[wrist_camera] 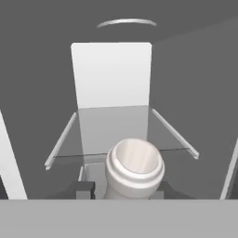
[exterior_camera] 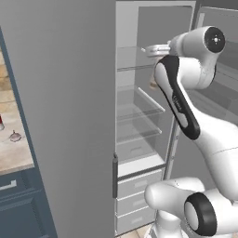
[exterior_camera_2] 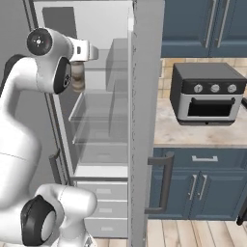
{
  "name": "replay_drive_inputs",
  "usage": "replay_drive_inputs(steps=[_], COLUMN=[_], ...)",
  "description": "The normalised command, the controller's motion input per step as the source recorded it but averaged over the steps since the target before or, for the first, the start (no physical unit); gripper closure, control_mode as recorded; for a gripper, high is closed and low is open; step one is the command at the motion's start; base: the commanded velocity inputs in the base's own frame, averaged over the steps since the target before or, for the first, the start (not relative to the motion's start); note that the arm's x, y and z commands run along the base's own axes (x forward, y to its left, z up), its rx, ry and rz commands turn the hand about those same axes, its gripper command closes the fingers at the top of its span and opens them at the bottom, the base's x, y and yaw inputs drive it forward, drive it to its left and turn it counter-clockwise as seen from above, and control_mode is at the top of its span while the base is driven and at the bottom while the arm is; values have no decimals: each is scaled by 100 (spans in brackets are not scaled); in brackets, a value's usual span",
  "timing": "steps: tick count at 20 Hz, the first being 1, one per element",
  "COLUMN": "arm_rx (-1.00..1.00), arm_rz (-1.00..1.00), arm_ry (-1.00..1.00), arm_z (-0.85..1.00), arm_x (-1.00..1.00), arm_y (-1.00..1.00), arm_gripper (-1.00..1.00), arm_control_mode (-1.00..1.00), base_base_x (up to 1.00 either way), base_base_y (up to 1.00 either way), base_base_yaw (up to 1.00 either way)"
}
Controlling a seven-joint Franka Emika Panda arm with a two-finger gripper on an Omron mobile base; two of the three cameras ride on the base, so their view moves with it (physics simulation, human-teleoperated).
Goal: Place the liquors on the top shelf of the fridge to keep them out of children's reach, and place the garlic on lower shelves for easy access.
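**Bottle carried into the fridge at top-shelf height**

The greyish-brown bottle point(exterior_camera_2: 77, 77) is gripped by the end effector point(wrist_camera: 124, 188), which is clenched around it below the mouth. It is held upright so that it can be stood on the top shelf point(wrist_camera: 116, 128), just ahead and slightly below; it appears not yet set down. The fridge point(exterior_camera: 139, 93) is seen open, its glass shelves bare. The red item point(exterior_camera: 1, 122) and the garlic point(exterior_camera: 16, 136) are left on the tabletop point(exterior_camera: 14, 158), well apart from the fridge.
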Motion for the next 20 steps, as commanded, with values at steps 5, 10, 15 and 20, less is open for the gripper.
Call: replay_drive_inputs(steps=[5,10,15,20], arm_rx=[0,0,0,0], arm_rz=[6,4,4,4], arm_ry=[0,0,0,0], arm_z=[0,0,0,0], arm_x=[48,52,50,49], arm_y=[0,0,0,0], arm_gripper=[100,100,100,100], arm_control_mode=[-100,-100,-100,-100], base_base_x=[0,0,0,0], base_base_y=[0,0,0,0], base_base_yaw=[0,0,0,0])
